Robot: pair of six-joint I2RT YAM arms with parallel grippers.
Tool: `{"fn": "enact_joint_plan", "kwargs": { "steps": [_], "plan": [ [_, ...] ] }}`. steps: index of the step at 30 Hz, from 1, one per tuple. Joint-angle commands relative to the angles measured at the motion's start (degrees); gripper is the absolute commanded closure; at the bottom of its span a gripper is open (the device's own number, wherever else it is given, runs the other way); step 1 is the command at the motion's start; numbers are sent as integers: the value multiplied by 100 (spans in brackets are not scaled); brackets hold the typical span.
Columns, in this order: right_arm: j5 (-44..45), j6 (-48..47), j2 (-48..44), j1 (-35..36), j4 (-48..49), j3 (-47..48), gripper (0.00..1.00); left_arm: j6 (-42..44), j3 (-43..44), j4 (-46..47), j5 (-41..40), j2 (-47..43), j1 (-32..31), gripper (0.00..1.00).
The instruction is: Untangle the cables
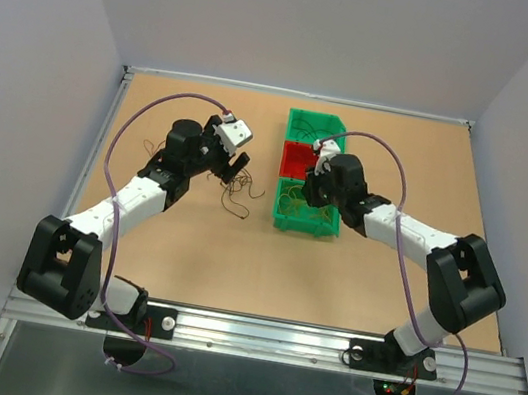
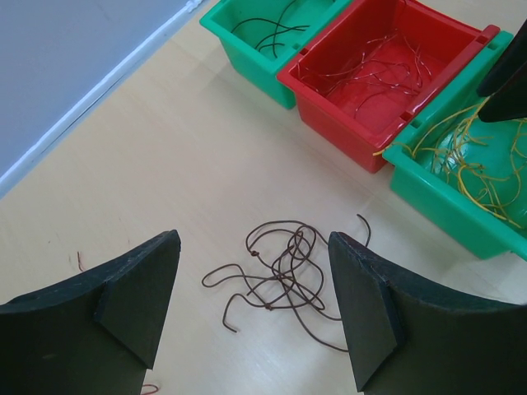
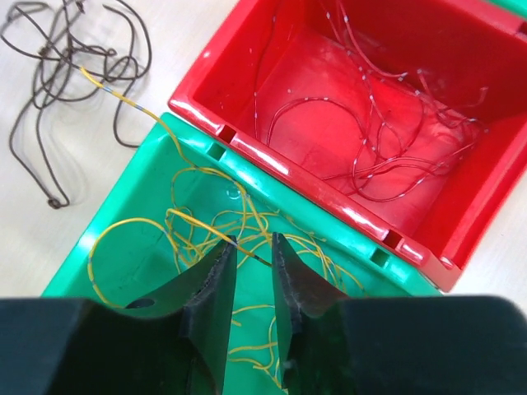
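Mia: What is the biggest thing here?

Tom: The brown bench [image 1: 183, 255]. Two arms are bolted at its near edge.

Mia: How is the left arm bent?

Tom: The left arm [image 1: 132, 201] goes away from its base and leans toward the middle of the bench. Its wrist tips down. The left jaws are wide open, high over the bench, and they hold nothing.

Mia: And the right arm?

Tom: The right arm [image 1: 410, 232] stretches long and low to the left. Its wrist points down over the near green bin [image 1: 305, 227]. The right jaws are close together, with only a thin gap between them. The end of one yellow cable lies across that gap.

Mia: How many bins are there?

Tom: Three in a row, touching side by side. The far green bin [image 1: 319, 126] is at the back. The red bin [image 1: 294, 159] is in the middle, and the near green bin is in front.

Mia: Where are the cables?

Tom: A dark tangle [image 2: 284, 276] lies loose on the bench, left of the bins. In the left wrist view it shows right between the open jaws. The yellow cables [image 3: 206, 222] curl in the near green bin. One of them goes out over the rim and stops short of the dark tangle. The red cables [image 3: 370, 140] lie in the red bin. A few dark cables [image 2: 272, 29] lie in the far green bin.
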Motion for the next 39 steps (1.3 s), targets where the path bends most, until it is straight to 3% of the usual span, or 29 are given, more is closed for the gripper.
{"fn": "enact_joint_plan", "kwargs": {
  "steps": [1,6,15,20,23,25,31,39],
  "plan": [
    [-113,-112,284,53,182,342,72,67,24,122,47,-36,-38,16],
    [-358,-182,627,53,103,526,92,85,24,122,47,-19,-47,16],
    [-298,-560,1698,53,-916,1194,92,129,59,69,4,43,-73,16],
    [1,-508,1534,53,-970,1230,87,85,138,-10,-14,113,-82,16],
    [71,-402,1200,53,-882,1107,70,76,270,-220,-110,227,-82,15],
    [255,-288,971,53,-647,984,68,76,410,-334,-181,376,-82,15],
    [510,-33,216,53,-109,387,34,58,910,-905,-374,1034,-82,14],
    [572,55,-593,53,172,-220,25,67,1368,-1477,-374,1721,-82,13]
  ]
}}
